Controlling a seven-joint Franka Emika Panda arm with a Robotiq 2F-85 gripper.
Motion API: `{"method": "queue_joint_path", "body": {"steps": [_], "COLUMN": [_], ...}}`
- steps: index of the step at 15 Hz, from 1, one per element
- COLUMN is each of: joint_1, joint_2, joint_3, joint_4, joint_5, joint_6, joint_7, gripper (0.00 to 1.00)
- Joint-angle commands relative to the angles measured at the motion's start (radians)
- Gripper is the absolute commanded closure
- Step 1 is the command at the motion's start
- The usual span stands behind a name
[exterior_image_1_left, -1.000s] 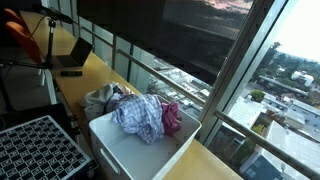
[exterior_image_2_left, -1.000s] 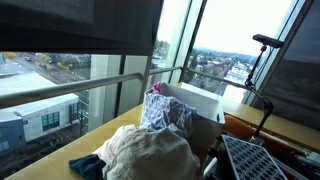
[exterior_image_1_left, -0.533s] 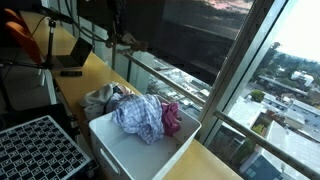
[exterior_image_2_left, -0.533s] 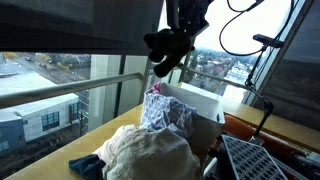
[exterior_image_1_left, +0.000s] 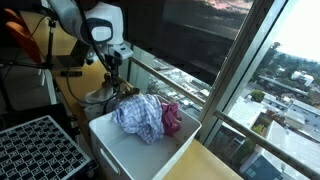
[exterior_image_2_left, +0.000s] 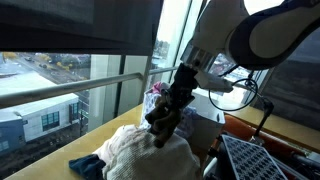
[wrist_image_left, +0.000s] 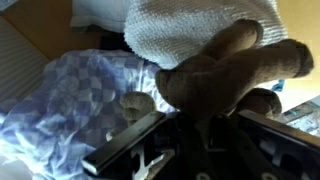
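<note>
Wrist view: fingers (wrist_image_left: 205, 118) clamp a brown plush toy (wrist_image_left: 235, 70) above clothes (wrist_image_left: 70, 90) on a wooden counter (exterior_image_1_left: 218, 163) (beside tall windows (exterior_image_1_left: 200, 40)).

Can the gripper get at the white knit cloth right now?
Probably not: the gripper hangs right over the white knit cloth, but its fingers are shut on a brown plush thing that fills them.

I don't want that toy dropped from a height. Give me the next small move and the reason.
Probably lower a little, straight down, before opening. The gripper is shut on the brown plush toy, which hangs over the cream knit cloth beside the white box; whether toy and cloth touch cannot be told.
</note>
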Motion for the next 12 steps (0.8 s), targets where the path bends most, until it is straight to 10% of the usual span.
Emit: {"method": "queue_joint_path", "body": {"steps": [1,12], "joint_1": [0.000,-0.118], "joint_2": [0.030,-0.286], "joint_3": [-0.042,-0.126], "joint_4": [-0.008,0.094], "joint_5": [0.024,0.116], "joint_6": [0.121,-0.279], "joint_7": [-0.093,-0.350], "gripper": [0.63,0.00]}}
